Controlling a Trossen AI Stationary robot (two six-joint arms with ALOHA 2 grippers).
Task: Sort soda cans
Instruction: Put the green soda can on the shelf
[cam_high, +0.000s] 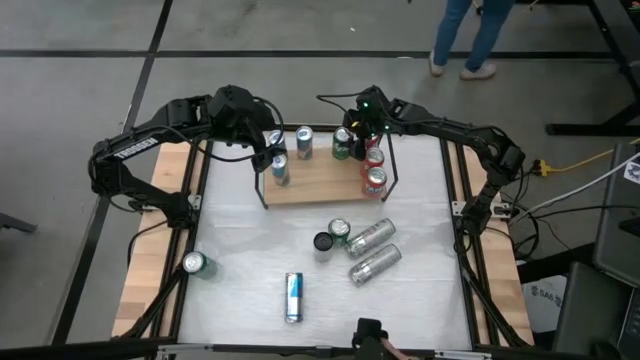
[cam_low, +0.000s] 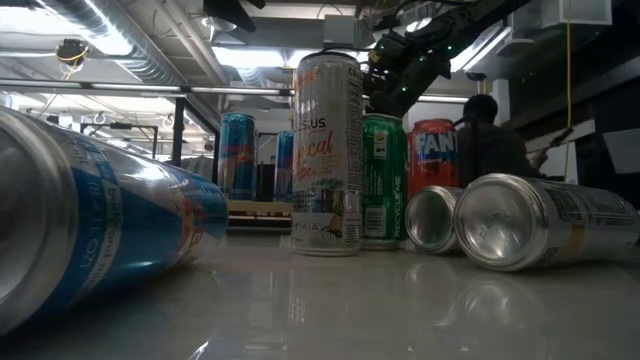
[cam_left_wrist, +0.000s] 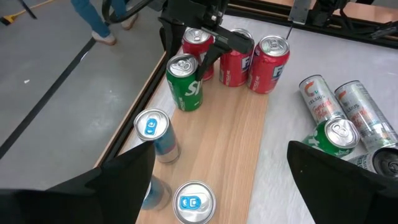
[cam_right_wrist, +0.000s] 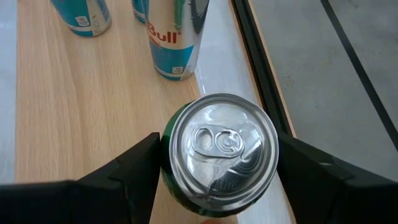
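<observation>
Both arms reach to the far end of the white tabletop (cam_high: 250, 260), where a light wooden board (cam_high: 320, 182) carries sorted soda cans. The right gripper (cam_right_wrist: 214, 168) has its jaws set on either side of an upright green can (cam_right_wrist: 219, 154) at the board's far right corner, apparently pressing its sides, though contact is hard to confirm. Just beside that can stand three red cans (cam_left_wrist: 268, 55). At the board's left end, the left gripper (cam_left_wrist: 217, 180) hangs over three blue-and-silver cans (cam_high: 279, 168), its jaws spread wide and holding nothing.

Unsorted cans remain on the tabletop: two silver cans (cam_high: 372, 250) lying side by side, with an upright green can (cam_high: 339, 231) and a black-topped silver-white can (cam_high: 323, 243) next to them, a blue-and-silver can (cam_high: 293, 297) on its side nearer the front, and a lone green can (cam_high: 195, 264) at the left edge. A person's legs (cam_high: 465, 35) show on the floor beyond.
</observation>
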